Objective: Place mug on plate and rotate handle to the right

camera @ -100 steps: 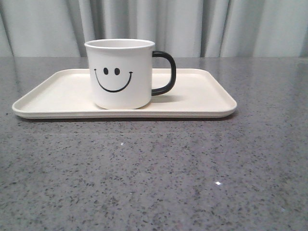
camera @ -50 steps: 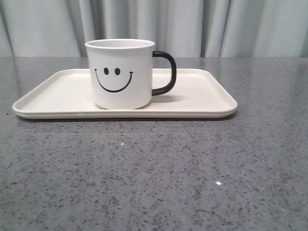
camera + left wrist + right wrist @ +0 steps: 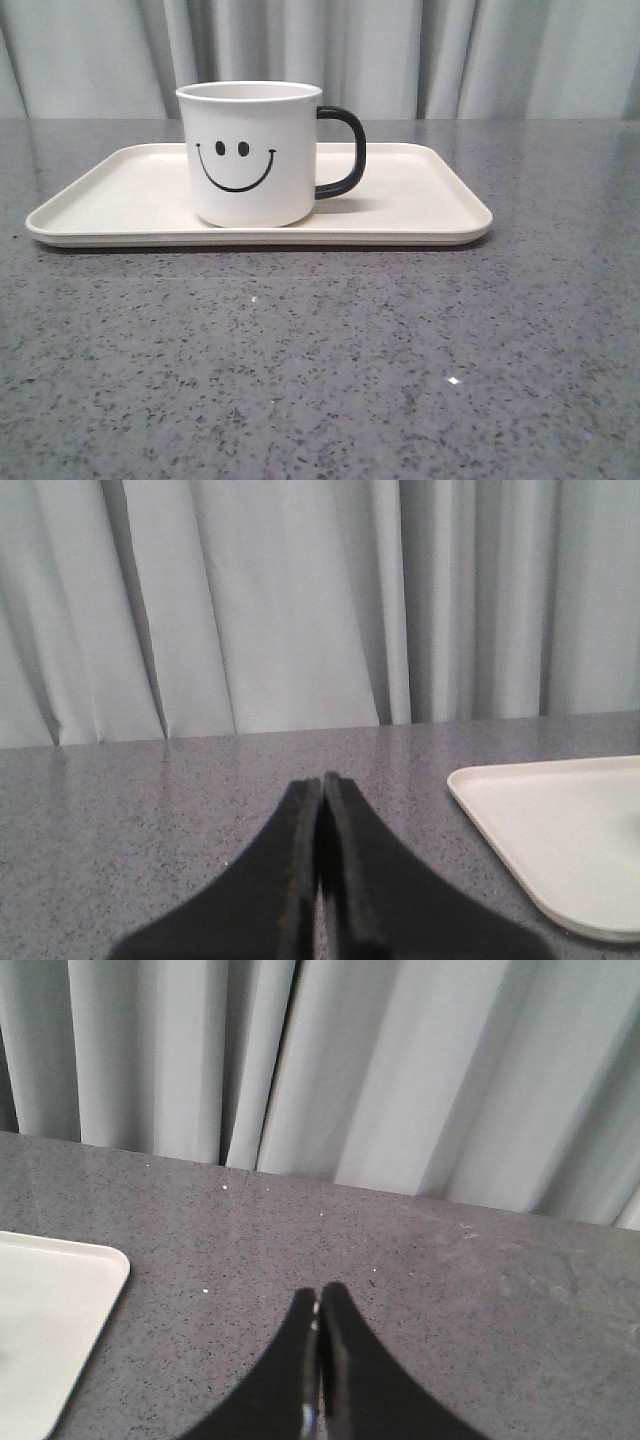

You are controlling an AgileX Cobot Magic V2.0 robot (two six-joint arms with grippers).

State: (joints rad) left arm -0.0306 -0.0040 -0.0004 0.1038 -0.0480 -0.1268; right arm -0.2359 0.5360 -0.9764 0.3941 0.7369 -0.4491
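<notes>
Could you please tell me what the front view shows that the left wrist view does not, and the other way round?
Only the front view shows the white smiley-face mug standing on the tray, its glossy black loop handle pointing right. Only the left wrist view shows the left tool, its black fingers pressed together with nothing between them. Both share the cream rectangular tray, the speckled grey tabletop and the pale pleated curtain.

Glossy mug (image 3: 250, 155), matt plate (image 3: 420, 195), speckled stone-like table (image 3: 320, 350)
</notes>
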